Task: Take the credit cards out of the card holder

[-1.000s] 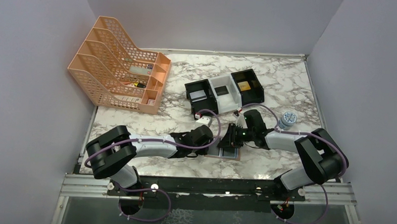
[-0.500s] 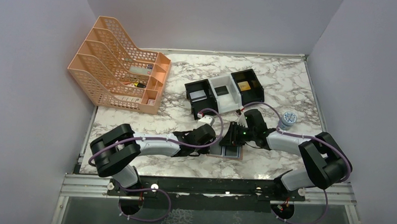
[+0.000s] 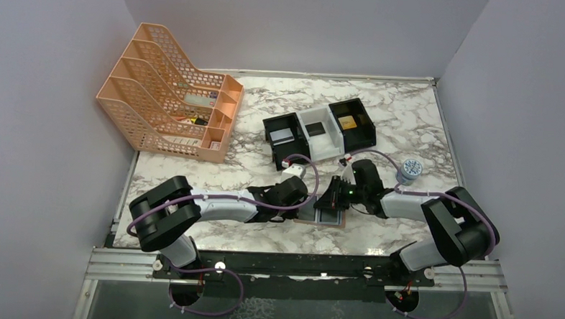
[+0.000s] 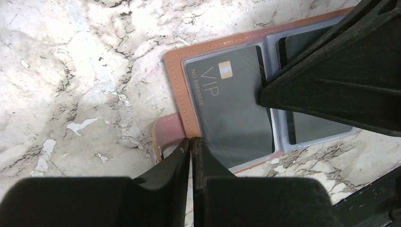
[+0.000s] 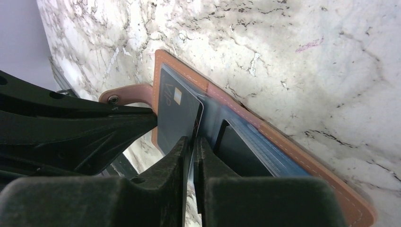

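The card holder (image 3: pixel 329 218) lies open on the marble, tan-brown with blue-grey lining (image 4: pixel 176 85) (image 5: pixel 293 163). A dark grey credit card marked VIP (image 4: pixel 229 109) (image 5: pixel 176 118) sits at its left pocket, one edge raised. My right gripper (image 5: pixel 193 141) (image 3: pixel 327 202) is shut on that card's edge. A second dark card (image 4: pixel 314 128) (image 5: pixel 239 151) sits in the other pocket. My left gripper (image 4: pixel 191 144) (image 3: pixel 300 205) is shut, with its tips pressing the wallet's edge beside the side tab (image 4: pixel 165 130).
Black and white box trays (image 3: pixel 318 131) stand behind, with a gold card (image 3: pixel 347 122) in the right one and dark cards in the others. An orange mesh file rack (image 3: pixel 169 90) is at the back left. A small round blue-white object (image 3: pixel 409 169) is to the right.
My left arm has reached a little further right along the wallet's edge. My right gripper has shifted slightly right and tilted, with the VIP card's edge in it.
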Robot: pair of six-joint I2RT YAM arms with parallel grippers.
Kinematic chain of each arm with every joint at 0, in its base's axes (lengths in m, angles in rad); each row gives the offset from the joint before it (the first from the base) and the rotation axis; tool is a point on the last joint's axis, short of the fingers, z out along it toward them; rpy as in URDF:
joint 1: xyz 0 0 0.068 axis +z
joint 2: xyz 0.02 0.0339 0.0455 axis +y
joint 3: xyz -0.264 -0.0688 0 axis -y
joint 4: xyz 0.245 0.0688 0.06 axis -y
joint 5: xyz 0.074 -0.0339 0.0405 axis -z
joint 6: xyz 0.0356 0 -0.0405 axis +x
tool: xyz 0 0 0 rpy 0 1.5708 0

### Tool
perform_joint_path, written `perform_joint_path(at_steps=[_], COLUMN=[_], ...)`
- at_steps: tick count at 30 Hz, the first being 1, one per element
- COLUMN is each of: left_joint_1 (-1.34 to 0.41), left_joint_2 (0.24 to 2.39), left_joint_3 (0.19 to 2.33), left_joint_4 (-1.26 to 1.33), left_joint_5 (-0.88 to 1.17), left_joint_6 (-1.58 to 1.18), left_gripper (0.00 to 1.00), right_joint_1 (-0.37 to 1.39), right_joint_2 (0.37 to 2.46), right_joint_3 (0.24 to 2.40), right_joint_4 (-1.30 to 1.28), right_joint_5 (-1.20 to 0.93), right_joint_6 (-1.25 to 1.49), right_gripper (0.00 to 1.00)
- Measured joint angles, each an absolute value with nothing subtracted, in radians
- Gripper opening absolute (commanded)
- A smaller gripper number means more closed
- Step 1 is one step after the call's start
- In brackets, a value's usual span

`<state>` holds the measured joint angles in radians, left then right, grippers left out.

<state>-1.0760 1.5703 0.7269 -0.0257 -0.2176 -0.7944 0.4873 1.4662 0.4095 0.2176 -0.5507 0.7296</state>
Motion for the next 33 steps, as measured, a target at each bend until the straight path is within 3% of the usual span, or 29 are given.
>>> perform_joint_path(at_steps=[3, 28, 33], left_joint_1=[-1.076, -1.076, -1.076], left_joint_2=[1.570, 1.563, 1.557], left_joint_3=[0.727, 0.722, 0.719], left_joint_4=[-0.027, -0.031, -0.033], left_joint_5=[-0.218, -0.237, -0.237], left_joint_6=[-0.796, -0.821, -0.820], left_gripper=[0.06, 0.06, 0.27], right_joint_1=[0.485, 0.438, 0.432], right_joint_2=[1.466, 1.437, 1.443], right_joint_3=[0.403, 0.451, 0.476], right_joint_4=[0.233, 0.101, 0.058], right_joint_5=[-0.556, -0.693, -0.704], right_joint_6=[0.749, 0.609, 0.560], right_gripper=[0.01, 0.01, 0.01])
